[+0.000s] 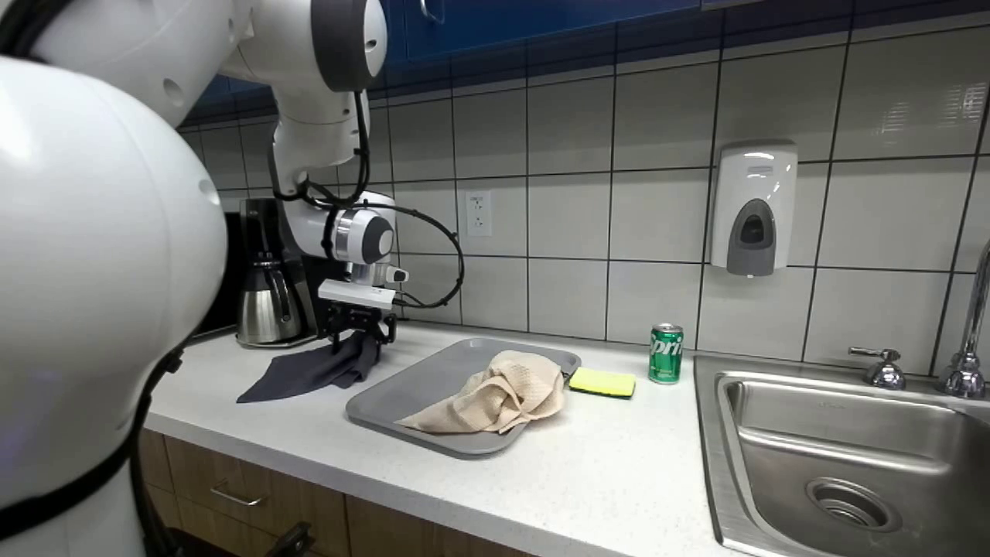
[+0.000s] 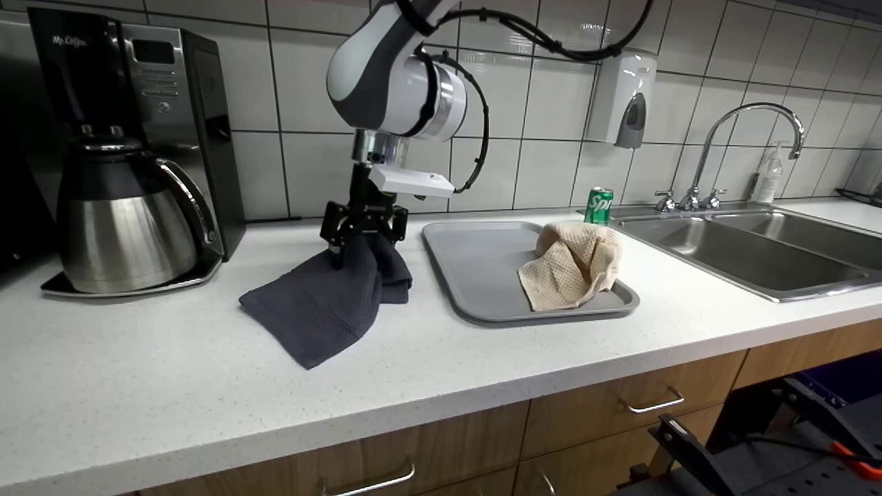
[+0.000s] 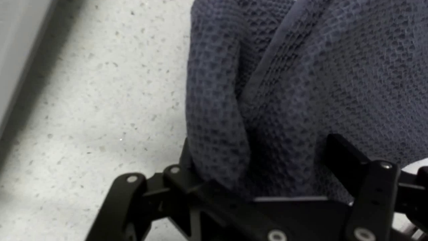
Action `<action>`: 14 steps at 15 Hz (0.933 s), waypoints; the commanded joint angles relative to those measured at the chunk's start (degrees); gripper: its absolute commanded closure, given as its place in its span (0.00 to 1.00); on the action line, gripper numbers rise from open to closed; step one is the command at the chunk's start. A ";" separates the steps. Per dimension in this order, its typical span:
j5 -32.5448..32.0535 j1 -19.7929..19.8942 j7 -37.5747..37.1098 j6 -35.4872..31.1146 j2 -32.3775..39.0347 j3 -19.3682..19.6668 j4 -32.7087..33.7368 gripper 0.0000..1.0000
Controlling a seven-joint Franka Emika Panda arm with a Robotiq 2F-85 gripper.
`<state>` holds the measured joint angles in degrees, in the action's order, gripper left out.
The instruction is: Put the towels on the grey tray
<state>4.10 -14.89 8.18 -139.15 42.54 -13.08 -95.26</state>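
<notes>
The dark navy-grey towel (image 2: 324,303) lies rumpled on the counter, one part gathered up beneath my gripper (image 2: 365,244). In the wrist view the gripper (image 3: 260,150) stands wide open and low over this towel (image 3: 284,83). Folds of it rise between the fingers (image 3: 344,160), with bare counter by the left-hand one. The beige towel (image 1: 495,394) sits crumpled on the grey tray (image 1: 433,387), reaching over the rim at one side. In an exterior view the tray (image 2: 475,269) lies just beside the dark towel, the two apart.
A yellow-green sponge (image 1: 603,383) lies by the tray, with a green can (image 1: 665,353) farther along before the steel sink (image 1: 835,449). The coffee maker (image 2: 131,207) stands behind the dark towel on the opposite side. A tiled wall (image 1: 572,216) runs behind the counter.
</notes>
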 commanded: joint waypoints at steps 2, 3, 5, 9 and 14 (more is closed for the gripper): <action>-0.98 -0.04 0.40 0.83 -0.20 -0.63 1.03 0.38; -0.97 -0.07 0.37 0.73 -0.26 -0.64 0.85 0.48; -0.98 -0.12 0.33 0.63 -0.44 -0.67 0.49 0.64; -0.45 0.26 0.31 0.92 -0.99 -0.98 0.03 0.94; 0.07 0.71 -0.05 0.48 -3.46 -1.13 -2.42 0.97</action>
<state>4.11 -15.15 8.18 -139.12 42.10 -13.37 -95.03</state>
